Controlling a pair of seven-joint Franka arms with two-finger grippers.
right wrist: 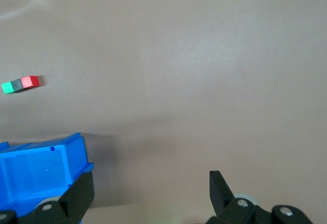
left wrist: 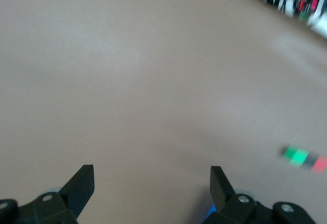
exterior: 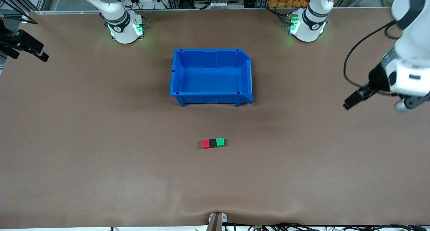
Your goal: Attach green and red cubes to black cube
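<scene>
Red cube (exterior: 205, 144), black cube (exterior: 213, 143), green cube (exterior: 220, 142) touching in a 9-to-3 o'clock row on bench (exterior: 100, 140). Left gripper (left wrist: 152, 183) and right gripper (right wrist: 152, 183) well apart from it, jaws open, empty.

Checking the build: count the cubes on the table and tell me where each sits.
3, in one touching row nearer the front camera than the blue bin: red cube toward the right arm's end, black cube in the middle, green cube toward the left arm's end. None appears hidden.
</scene>
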